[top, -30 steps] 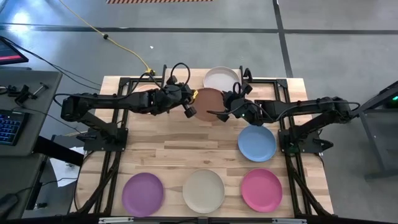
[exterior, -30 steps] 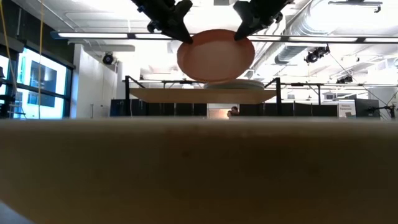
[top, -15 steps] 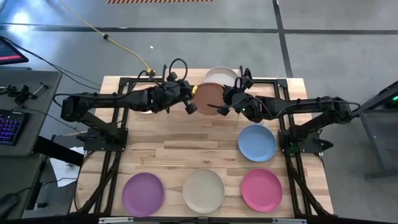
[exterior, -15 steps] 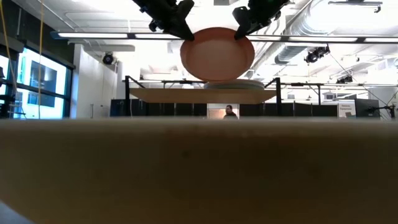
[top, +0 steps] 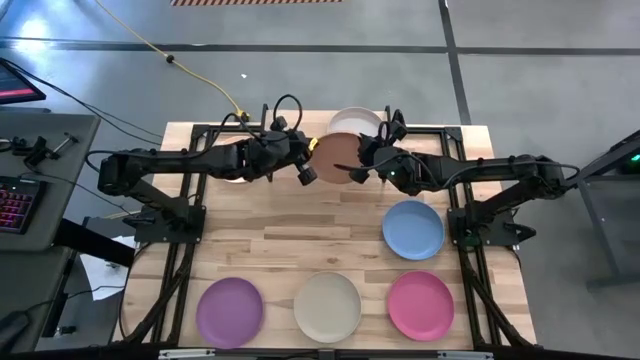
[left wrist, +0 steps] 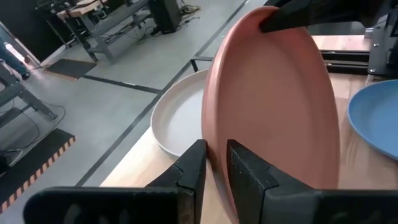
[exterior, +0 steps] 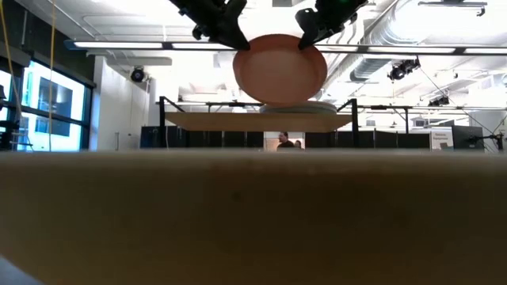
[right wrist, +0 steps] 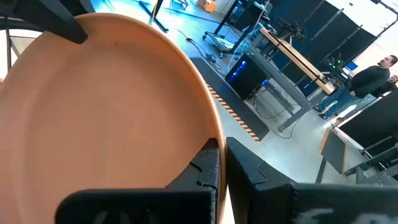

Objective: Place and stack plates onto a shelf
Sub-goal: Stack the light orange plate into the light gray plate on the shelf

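Observation:
A peach plate (top: 335, 157) hangs steeply tilted above the table's far middle, between my two grippers. My left gripper (left wrist: 216, 152) is starting to open at its left rim and my right gripper (right wrist: 222, 149) is shut on its right rim. In the low view the plate (exterior: 280, 70) hovers just over a pale plate (exterior: 305, 105) that lies flat on the shelf (exterior: 257, 120). From above, that pale plate (top: 357, 121) shows just beyond the peach one. My left gripper has the peach plate's left rim (left wrist: 211, 140) between its two fingers, which come nearly level from the table's left. The plate stands on edge, lifted clear. My right gripper pinches the opposite rim (right wrist: 214, 134) between its two fingers, coming nearly level from the table's right, with the plate clear of the shelf.
A blue plate (top: 413, 229) lies flat at the right middle. Purple (top: 229, 311), cream (top: 327, 306) and magenta (top: 420, 304) plates lie in a row along the near edge. Black frame rails (top: 190, 215) run down both sides of the table. People stand in the room behind (exterior: 281, 142).
The peach plate has tipped more upright and shifted a little toward the far edge, closer over the pale plate on the shelf. Both grippers stay at its rim.

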Available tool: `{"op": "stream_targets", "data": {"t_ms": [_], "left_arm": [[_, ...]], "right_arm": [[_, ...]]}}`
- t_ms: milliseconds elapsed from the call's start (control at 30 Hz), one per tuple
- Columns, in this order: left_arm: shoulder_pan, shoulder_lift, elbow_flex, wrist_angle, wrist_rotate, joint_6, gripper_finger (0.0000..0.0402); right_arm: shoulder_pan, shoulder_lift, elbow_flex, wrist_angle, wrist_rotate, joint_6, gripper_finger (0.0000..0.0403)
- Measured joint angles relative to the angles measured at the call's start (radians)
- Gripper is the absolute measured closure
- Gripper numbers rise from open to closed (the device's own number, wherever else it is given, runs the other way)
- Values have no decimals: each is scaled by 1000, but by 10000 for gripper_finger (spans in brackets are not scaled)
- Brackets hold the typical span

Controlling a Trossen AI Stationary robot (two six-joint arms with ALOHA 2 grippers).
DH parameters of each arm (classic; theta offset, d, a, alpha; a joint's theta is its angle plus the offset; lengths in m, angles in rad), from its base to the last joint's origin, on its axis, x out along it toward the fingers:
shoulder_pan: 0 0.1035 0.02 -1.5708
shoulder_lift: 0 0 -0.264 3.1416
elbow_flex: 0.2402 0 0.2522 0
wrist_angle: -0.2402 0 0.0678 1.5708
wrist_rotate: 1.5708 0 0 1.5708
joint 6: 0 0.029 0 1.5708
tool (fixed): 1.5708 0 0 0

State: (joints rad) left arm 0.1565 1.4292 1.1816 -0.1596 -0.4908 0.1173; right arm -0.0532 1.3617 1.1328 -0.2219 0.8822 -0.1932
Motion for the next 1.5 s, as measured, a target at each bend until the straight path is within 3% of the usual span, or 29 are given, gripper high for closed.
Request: {"op": "stream_targets", "data": {"t_ms": [600, 1000, 1300, 1500], "left_arm": [[0, 0, 0, 46, -16, 18, 330], [0, -5, -1, 4, -51, 60, 330], [0, -5, -1, -38, -51, 60, 330], [-1, -5, -1, -66, -51, 57, 330]], "right_arm": [[-9, 0, 0, 1, 40, -18, 403], [-126, -17, 24, -30, 20, -19, 403], [-243, -33, 212, -196, -86, 99, 403], [-388, -34, 263, -332, -282, 271, 403]]}}
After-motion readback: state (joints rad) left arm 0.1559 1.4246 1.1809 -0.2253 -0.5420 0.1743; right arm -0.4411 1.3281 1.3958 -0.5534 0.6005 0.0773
